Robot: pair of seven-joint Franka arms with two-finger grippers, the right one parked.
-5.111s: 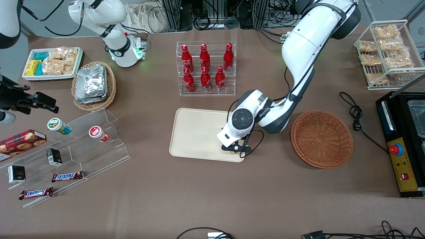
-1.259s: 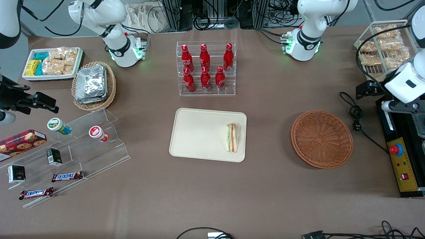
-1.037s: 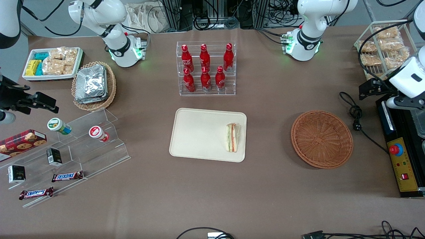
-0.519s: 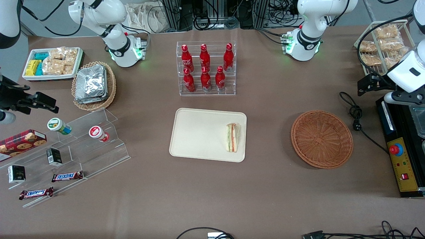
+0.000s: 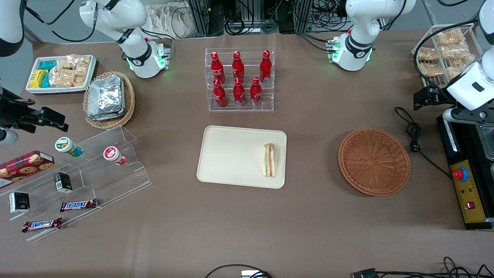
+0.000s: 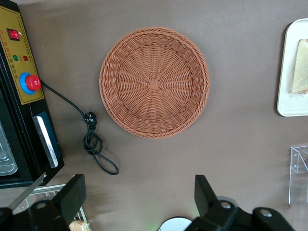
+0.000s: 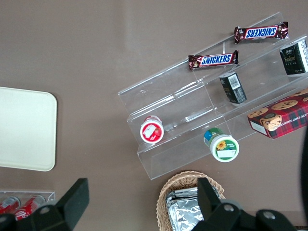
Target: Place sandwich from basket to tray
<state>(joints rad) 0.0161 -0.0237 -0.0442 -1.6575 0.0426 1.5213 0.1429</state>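
The sandwich [image 5: 271, 160] [image 6: 301, 67], a wrapped wedge with green and orange-red filling, lies on the cream tray [image 5: 231, 154] [image 6: 288, 103] at the tray's end nearest the basket. Nothing touches it. The round reddish-brown basket [image 5: 374, 162] [image 6: 154, 82] stands beside the tray, toward the working arm's end, with nothing in it. My gripper [image 5: 425, 97] [image 6: 139, 185] hangs high above the table at the working arm's end, farther from the front camera than the basket. It is open, with only bare table between its fingers.
A black power cable [image 5: 413, 135] [image 6: 94, 144] lies between the basket and a black machine with a red button [image 5: 459, 173]. A wire rack of snack packets [image 5: 447, 58] stands near my gripper. An acrylic rack of red bottles [image 5: 239, 79] stands farther back than the tray.
Five seconds ago my gripper was down at the tray over the sandwich. It has since let go and withdrawn high toward the working arm's end. Over the last second it only drifted slightly.
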